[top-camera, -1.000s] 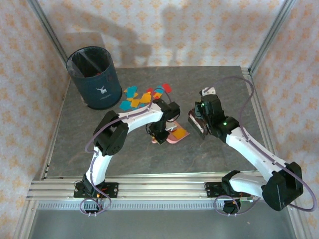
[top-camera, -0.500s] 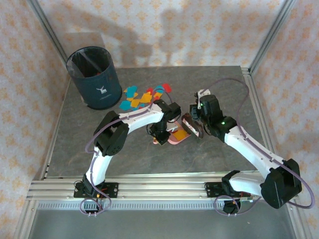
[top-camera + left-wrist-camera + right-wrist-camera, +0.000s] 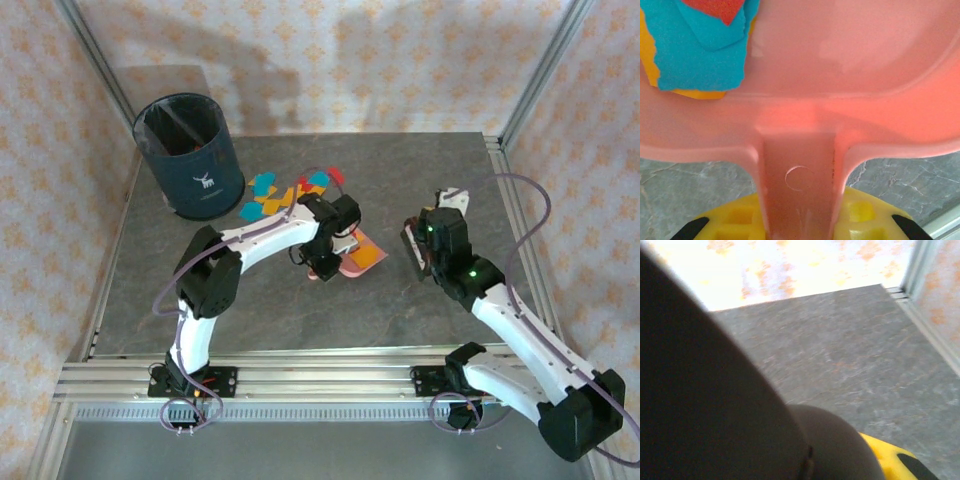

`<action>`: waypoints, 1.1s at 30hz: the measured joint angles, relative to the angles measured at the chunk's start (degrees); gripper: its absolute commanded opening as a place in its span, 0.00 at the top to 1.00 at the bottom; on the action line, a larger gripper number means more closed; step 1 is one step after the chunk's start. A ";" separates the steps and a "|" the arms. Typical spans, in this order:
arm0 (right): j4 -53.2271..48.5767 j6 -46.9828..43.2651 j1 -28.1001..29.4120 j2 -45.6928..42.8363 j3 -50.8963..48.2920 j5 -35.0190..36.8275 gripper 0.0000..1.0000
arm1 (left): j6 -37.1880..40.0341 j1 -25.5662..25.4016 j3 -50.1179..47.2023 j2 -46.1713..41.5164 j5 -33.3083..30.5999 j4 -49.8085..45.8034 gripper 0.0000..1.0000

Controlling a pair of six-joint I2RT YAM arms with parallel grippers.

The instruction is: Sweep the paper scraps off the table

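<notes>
Paper scraps [image 3: 283, 193], small flat red, orange and teal pieces, cluster toward the far-left corner of the dark grey stone-patterned table [image 3: 260, 310], beside a dark round bin [image 3: 195, 160]. A few lie in the pink plastic dustpan [image 3: 855, 45] mid-table. The left gripper [image 3: 801, 220] pinches the pan handle. The right gripper [image 3: 420, 245] looks clamped on a dark brush [image 3: 700, 390], apart toward the right edge. Best to set the pan lip flat against the cluster and brush in short strokes.

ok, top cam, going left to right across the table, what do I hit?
dark bin → paper scraps → pink dustpan → dark brush
</notes>
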 measured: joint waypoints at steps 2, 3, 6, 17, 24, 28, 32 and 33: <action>-0.26 0.39 -1.09 -0.79 -0.70 0.39 1.00 | -0.04 1.01 0.11 -1.22 0.02 0.02 1.00; -0.44 0.44 -1.38 -1.01 -1.11 0.33 1.00 | -0.04 1.68 0.44 -1.68 0.00 0.00 1.00; -0.72 0.59 -1.66 -1.03 -2.32 -0.66 1.00 | -0.07 3.54 2.03 -2.54 0.00 -0.07 1.00; -0.63 0.68 -1.66 0.74 -3.52 -7.06 1.00 | -0.07 11.41 17.53 -2.73 0.00 -4.76 1.00; 0.85 1.66 -1.66 1.73 -3.52 -9.81 1.00 | -1.36 16.46 28.13 -2.73 0.44 -8.35 1.00; 1.29 2.03 -1.66 2.01 -3.52 -11.34 1.00 | -1.99 19.69 35.56 -1.99 1.99 -10.29 1.00; 2.08 2.23 -1.66 2.67 -3.50 -12.37 1.00 | -2.99 23.50 41.35 -0.72 4.94 -11.13 1.00; 2.27 2.32 -1.66 2.84 -3.50 -12.61 1.00 | -3.37 24.48 42.16 -0.46 5.81 -11.19 1.00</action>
